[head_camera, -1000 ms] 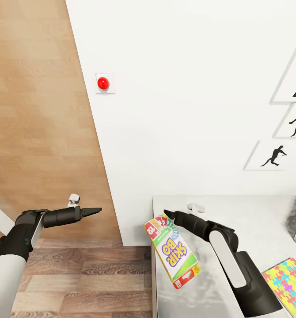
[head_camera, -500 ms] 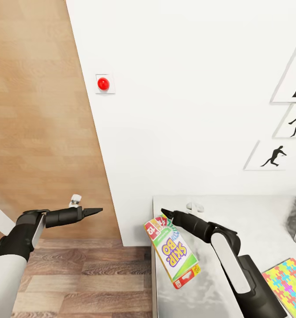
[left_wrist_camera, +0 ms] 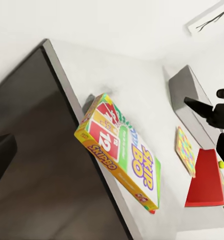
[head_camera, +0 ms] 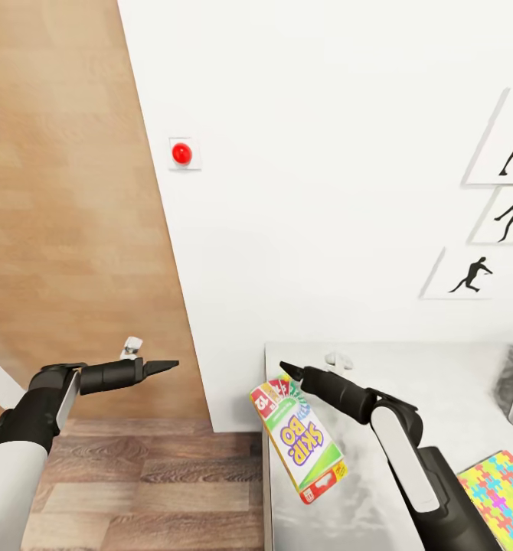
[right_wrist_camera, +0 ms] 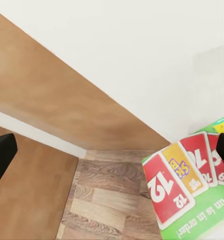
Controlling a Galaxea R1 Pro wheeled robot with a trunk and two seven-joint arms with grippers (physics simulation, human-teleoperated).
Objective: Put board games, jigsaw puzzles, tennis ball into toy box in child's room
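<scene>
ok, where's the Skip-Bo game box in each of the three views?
Head view: the Skip-Bo game box is at lower centre, on the table's left edge, tilted, by the right claw.
Left wrist view: centre, overhanging the table edge.
Right wrist view: lower right corner, card artwork showing.
Shared landmark: the red "12" card printed on the box.

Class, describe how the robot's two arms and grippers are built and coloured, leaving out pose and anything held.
Both arms have white shell segments joined by black joints and black forearms. The left gripper ends in slim, black, tapered fingers, with a small white-grey fitting on the wrist behind them. The right gripper is the same black, pointed design. No markings or loose cables are visible.
</scene>
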